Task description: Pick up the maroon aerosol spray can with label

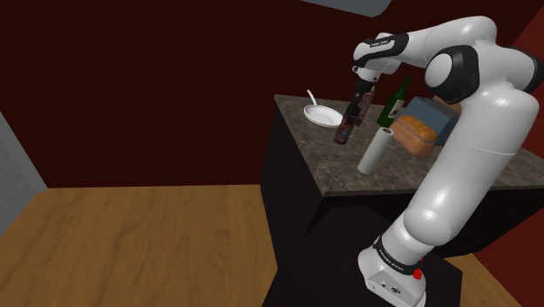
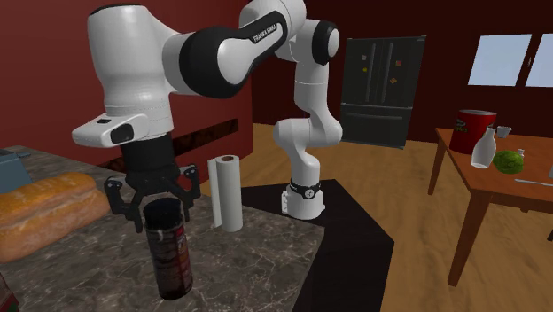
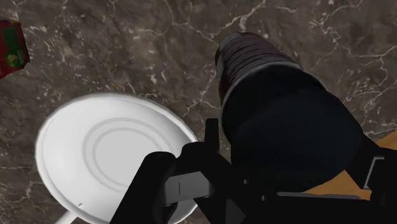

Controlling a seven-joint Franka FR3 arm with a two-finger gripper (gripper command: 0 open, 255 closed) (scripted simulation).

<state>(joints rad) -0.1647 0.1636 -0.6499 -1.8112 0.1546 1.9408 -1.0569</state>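
The can (image 2: 169, 253) is dark maroon with a red label and black cap. It is nearly upright on the table (image 2: 80, 266), its top clasped in the hand (image 2: 162, 215).

Your arm (image 1: 475, 148) is chunky glossy white with dark joints, black lettering (image 2: 266, 33) on one link, all-black gripper (image 2: 161, 215).

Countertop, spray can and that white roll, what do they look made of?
Countertop: looks like dark stone, marble-like, going by the pale veins.
Spray can: dark maroon body with a label, black cap; probably metal with a plastic cap, but the look leaves that open.
White roll: matte, with a brownish core at the top, so likely paper towel.
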